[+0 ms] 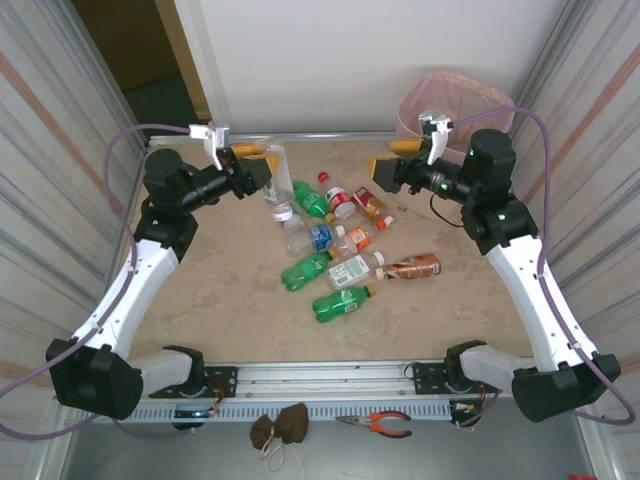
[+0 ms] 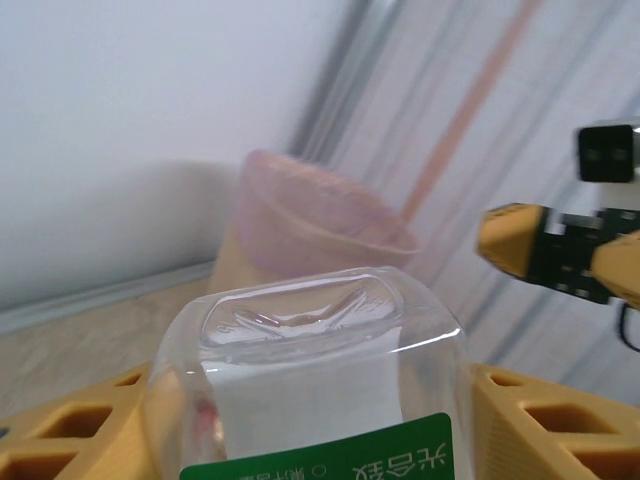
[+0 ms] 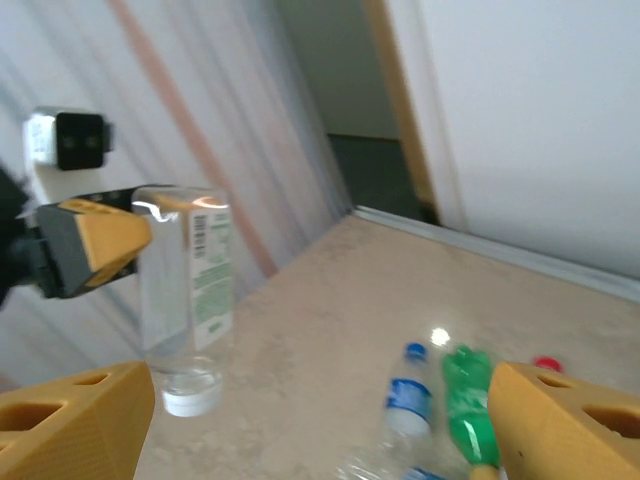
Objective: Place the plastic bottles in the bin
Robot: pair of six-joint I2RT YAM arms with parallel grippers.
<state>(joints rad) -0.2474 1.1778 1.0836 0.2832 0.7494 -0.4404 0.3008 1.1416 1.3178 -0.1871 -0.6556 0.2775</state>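
Inside left gripper (image 1: 260,165), clear bottle (image 3: 188,290) clamped cap-down; right gripper (image 1: 388,162) open, empty

The left gripper (image 2: 320,430) clamps a clear plastic bottle (image 2: 320,340) with a green label between its yellow fingers (image 2: 545,420), base pointing outward. Straight ahead beyond it stands the pink-rimmed bin (image 2: 320,225), beside a white wall (image 2: 130,120). Ahead to the right hangs the right gripper (image 2: 570,255).
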